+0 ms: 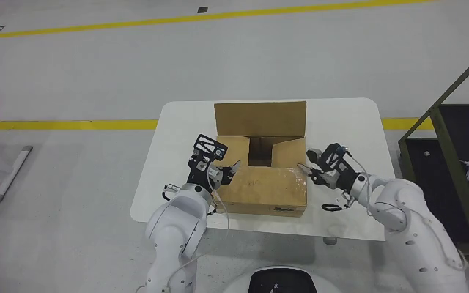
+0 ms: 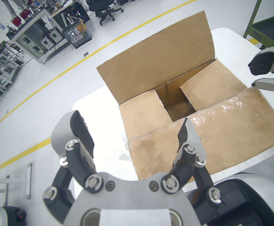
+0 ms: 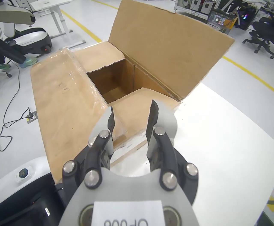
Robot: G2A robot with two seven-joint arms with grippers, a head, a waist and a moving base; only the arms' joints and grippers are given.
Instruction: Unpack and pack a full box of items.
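The left hand (image 2: pixel 130 119) and right hand (image 3: pixel 132 108), both with fingers apart, flank the stiff, probably light box (image 1: pixel 260 192), which seems best gripped at the edge of its taped flap (image 2: pixel 224 128).

Pale grey floor (image 1: pixel 88 73) carried yellow lines (image 1: pixel 220 15). Workbenches (image 2: pixel 30 30) and black office chairs (image 2: pixel 104 10) stood beyond; a green metal rack (image 1: pixel 432 161) flanked the white table (image 1: pixel 352 124).

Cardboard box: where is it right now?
In the top view the cardboard box sits centred on the table, between the left gripper and the right gripper.
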